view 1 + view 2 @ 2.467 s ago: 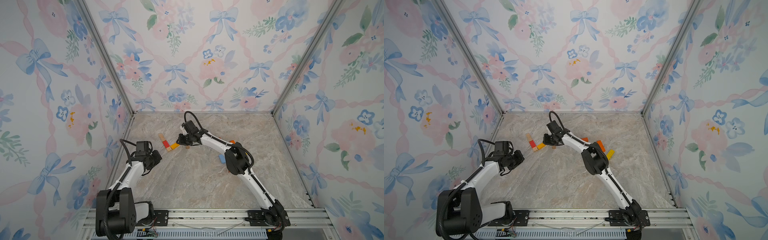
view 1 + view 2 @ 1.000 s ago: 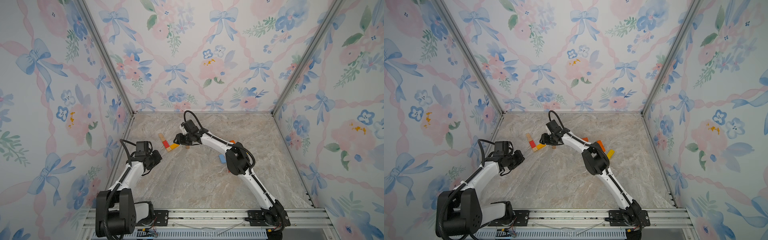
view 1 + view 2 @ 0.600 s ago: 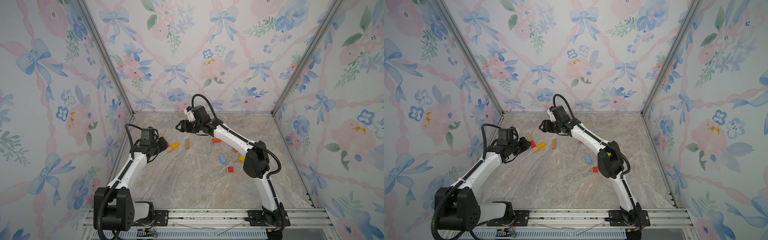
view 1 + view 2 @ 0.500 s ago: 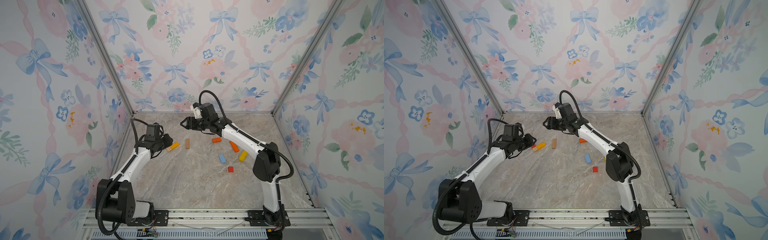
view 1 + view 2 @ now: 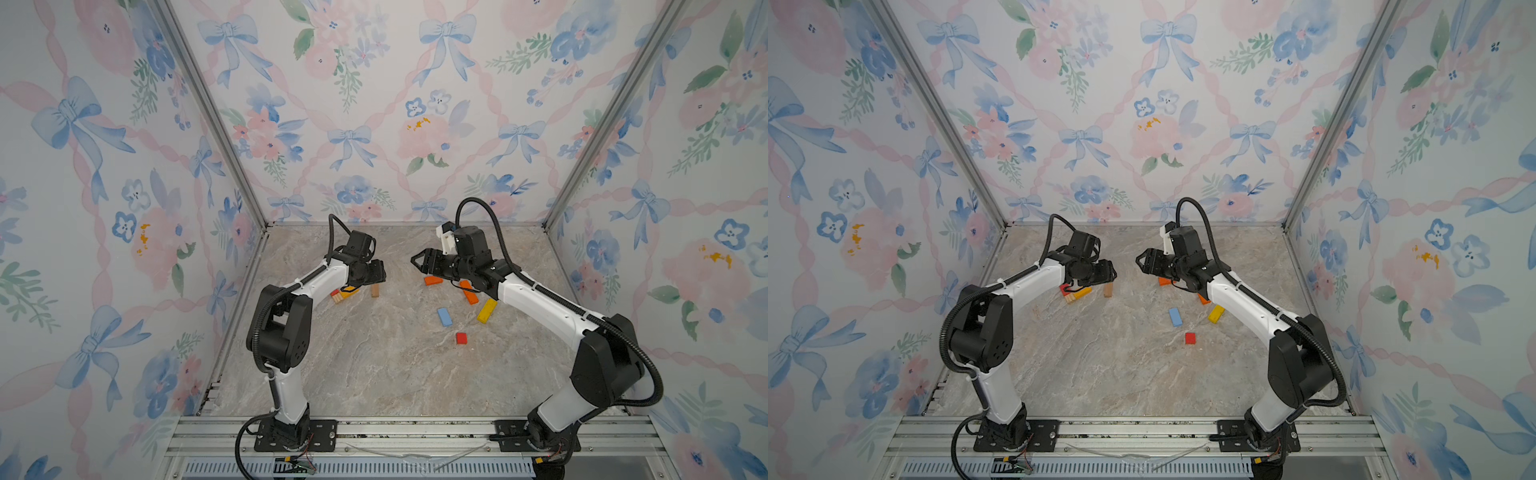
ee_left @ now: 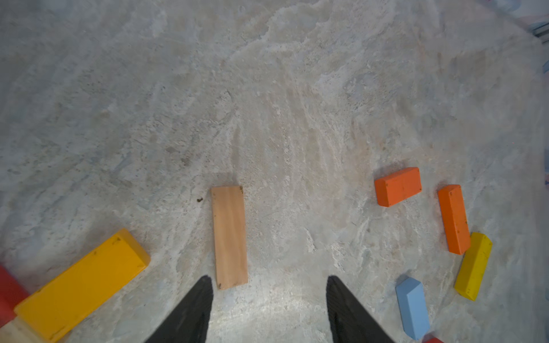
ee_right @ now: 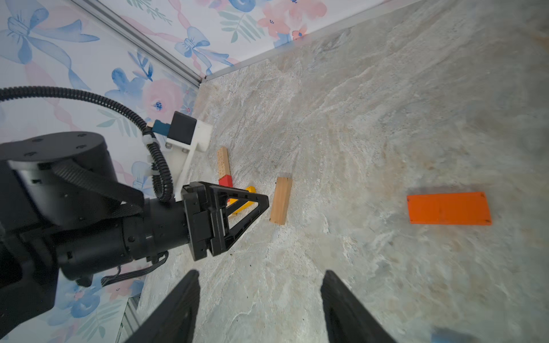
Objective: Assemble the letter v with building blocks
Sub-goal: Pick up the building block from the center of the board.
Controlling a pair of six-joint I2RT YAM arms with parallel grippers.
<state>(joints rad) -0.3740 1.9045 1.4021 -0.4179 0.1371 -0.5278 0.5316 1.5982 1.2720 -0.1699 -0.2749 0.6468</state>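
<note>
Marbled tabletop (image 5: pixel 374 374), floral walls (image 5: pixel 374 124). Wood block (image 5: pixel 375 291) flat on it. Yellow block (image 6: pixel 83 282), red piece (image 6: pixel 9 286) touching, just beside wood block, left-arm side. Orange blocks (image 5: pixel 433 280), yellow bar (image 5: pixel 487 310), blue block (image 5: pixel 444 316), red square (image 5: pixel 461 338) scattered well apart, right-arm side. Left gripper (image 6: pixel 267 282) just above wood block, jaws spread, empty. Right gripper (image 7: pixel 260 274) between wood block and orange blocks, spread, empty.

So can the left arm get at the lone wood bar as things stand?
Probably yes: the left gripper hangs open right by the wood bar, which lies clear of the other blocks.
</note>
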